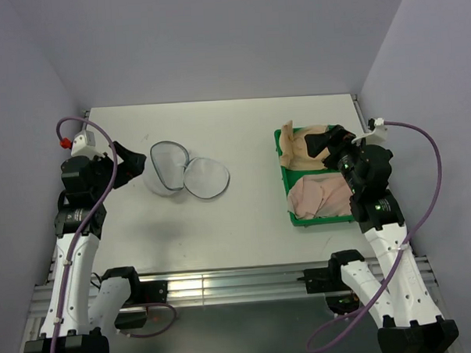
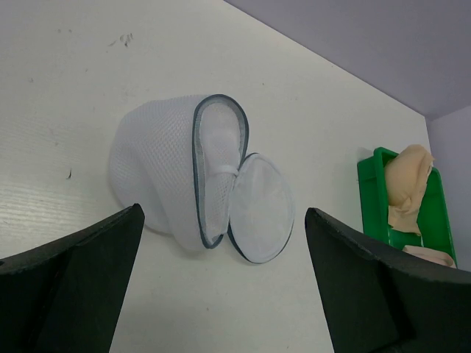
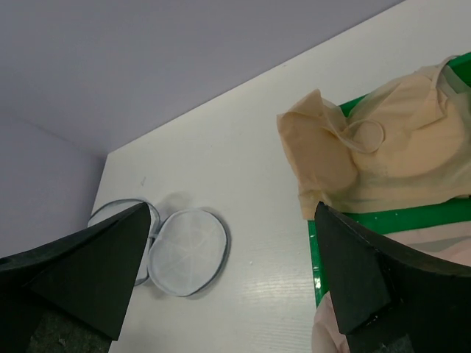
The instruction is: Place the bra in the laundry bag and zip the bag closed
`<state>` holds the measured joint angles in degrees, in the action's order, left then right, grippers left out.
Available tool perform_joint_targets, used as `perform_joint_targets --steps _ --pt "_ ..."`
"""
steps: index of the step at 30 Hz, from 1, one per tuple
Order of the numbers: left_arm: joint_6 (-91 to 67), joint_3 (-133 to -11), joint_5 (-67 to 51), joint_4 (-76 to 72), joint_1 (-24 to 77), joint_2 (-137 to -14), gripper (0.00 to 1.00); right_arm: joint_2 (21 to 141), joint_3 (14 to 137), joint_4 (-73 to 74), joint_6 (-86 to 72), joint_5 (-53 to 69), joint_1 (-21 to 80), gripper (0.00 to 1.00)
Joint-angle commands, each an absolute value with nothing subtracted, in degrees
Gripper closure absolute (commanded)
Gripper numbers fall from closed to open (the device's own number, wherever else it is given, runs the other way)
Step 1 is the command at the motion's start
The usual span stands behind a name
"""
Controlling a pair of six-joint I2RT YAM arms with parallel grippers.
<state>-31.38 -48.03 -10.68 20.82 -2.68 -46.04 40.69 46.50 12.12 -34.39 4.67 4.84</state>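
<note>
Your left gripper (image 1: pixel 138 164) sits wide open just left of the laundry bag (image 1: pixel 184 172), which lies unzipped. Your right gripper (image 1: pixel 322 144) is open too, over the green tray (image 1: pixel 283 174) on the right. The bra (image 1: pixel 318 198) is in its far end.

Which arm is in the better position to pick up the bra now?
Right: the right gripper, open, hovers over the green tray holding the bra; the left gripper is far away, beside the laundry bag.
</note>
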Motion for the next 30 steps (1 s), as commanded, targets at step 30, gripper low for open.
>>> perform_joint_targets --steps 30 --pt "-32.8 -49.3 -12.2 20.0 -3.0 -48.1 0.01 57.0 48.2 32.0 -36.2 -11.8 20.1 0.15"
